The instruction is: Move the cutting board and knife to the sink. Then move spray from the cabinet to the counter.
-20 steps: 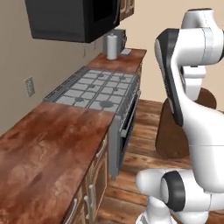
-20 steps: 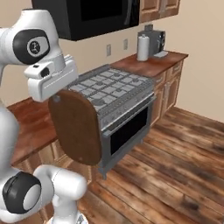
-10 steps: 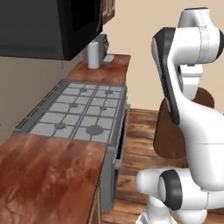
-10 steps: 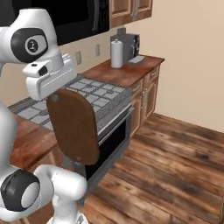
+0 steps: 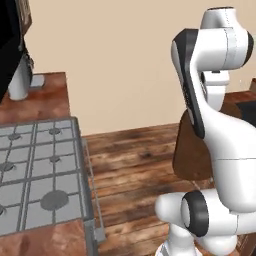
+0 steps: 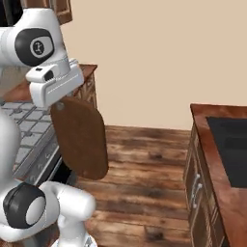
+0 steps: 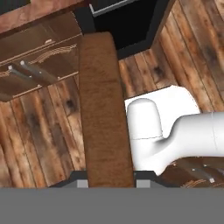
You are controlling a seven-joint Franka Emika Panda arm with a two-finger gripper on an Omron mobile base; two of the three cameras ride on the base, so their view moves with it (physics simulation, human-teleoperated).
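Note:
The cutting board (image 6: 82, 140), dark brown with rounded ends, hangs upright below my gripper (image 6: 61, 102), which is shut on its top end. It hangs over the wooden floor, beside the stove front. In the left base view a strip of the cutting board (image 5: 189, 150) shows behind my white arm. The hand view looks down the cutting board (image 7: 105, 109) edge-on, with my gripper (image 7: 109, 183) clamped on it, one fingertip at each side. The counter (image 5: 50, 100) runs behind the stove at the left. The knife and the spray are out of view.
A grey gas stovetop (image 5: 35, 170) lies at the lower left, with a white roll (image 5: 20, 80) on the counter behind it. Another counter (image 6: 212, 159) at the right has a dark rectangle (image 6: 231, 149) set in it and lower cabinets (image 6: 198, 193) below. Wooden floor (image 6: 144, 164) lies between.
The whole picture has swung: the base has turned to the right, so stove and counter slid left and a second counter came in at the right. The board stays in the gripper.

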